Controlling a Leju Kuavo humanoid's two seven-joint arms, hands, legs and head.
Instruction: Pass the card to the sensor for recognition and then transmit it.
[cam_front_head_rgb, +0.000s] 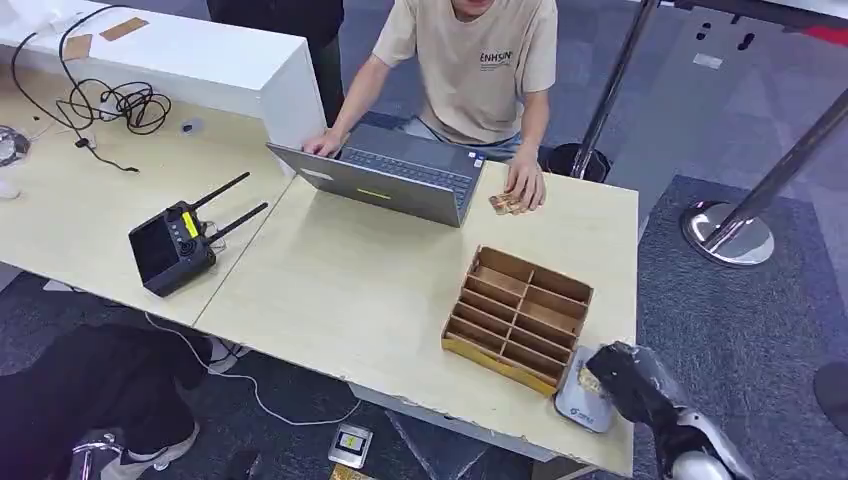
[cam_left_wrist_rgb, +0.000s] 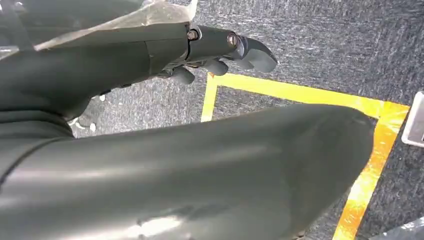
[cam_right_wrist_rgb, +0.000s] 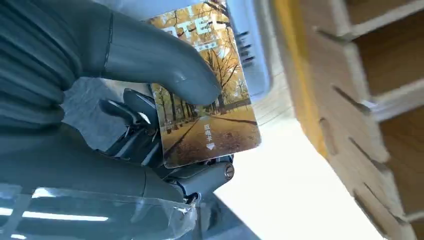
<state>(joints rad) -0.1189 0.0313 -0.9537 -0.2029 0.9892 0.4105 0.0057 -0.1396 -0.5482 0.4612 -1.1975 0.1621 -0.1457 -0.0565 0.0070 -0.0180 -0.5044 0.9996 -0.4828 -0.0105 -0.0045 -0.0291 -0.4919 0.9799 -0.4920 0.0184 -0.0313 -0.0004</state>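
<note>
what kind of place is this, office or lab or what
Probably an office-style reception or test area: a person works a laptop at a wooden desk, with queue stanchions on grey carpet and yellow floor tape.

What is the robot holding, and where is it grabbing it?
The right hand holds the card, thumb pressed on its picture face, fingers behind. The left hand holds nothing.

I see a pale wood table (cam_front_head_rgb: 350, 290) carrying a laptop (cam_front_head_rgb: 385, 180); nearer me from the laptop sits a wooden divided tray (cam_front_head_rgb: 518, 315), a black controller (cam_front_head_rgb: 175, 245) off to its left.
</note>
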